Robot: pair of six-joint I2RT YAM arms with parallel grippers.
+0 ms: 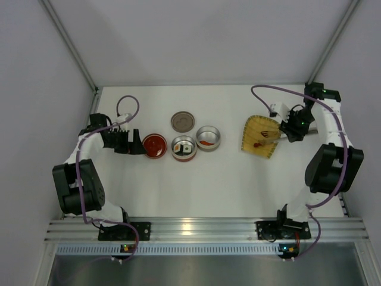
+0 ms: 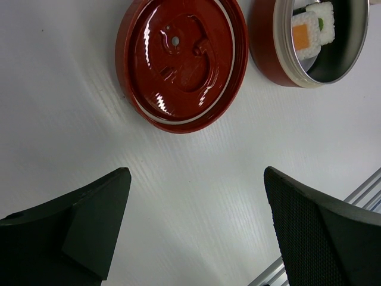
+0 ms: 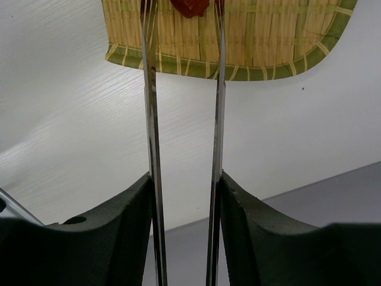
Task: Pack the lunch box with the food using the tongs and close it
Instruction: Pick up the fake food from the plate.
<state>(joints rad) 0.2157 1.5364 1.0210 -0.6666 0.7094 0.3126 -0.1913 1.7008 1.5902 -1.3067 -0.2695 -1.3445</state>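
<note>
My right gripper [image 1: 285,134] [image 3: 186,185] is shut on the tongs [image 1: 271,137] [image 3: 152,107], its pads pressed against the two silver blades. The blades stand apart and reach over the yellow mat [image 1: 261,137] [image 3: 268,36]. A red bit of food [image 1: 256,143] [image 3: 189,6] lies between their tips; the frame edge hides whether they touch it. One round lunch box tin [image 1: 184,156] [image 2: 265,47] holds sushi rolls [image 1: 184,146] [image 2: 306,36]. Another tin [image 1: 216,138] holds red bits. My left gripper [image 1: 138,145] [image 2: 196,179] is open and holds nothing, just left of the red lid [image 1: 155,145] [image 2: 181,62].
A grey-brown round lid [image 1: 183,121] lies behind the tins. White walls with metal posts enclose the table on three sides. A metal rail [image 1: 202,227] runs along the near edge, carrying both arm bases. Purple cables loop above each arm.
</note>
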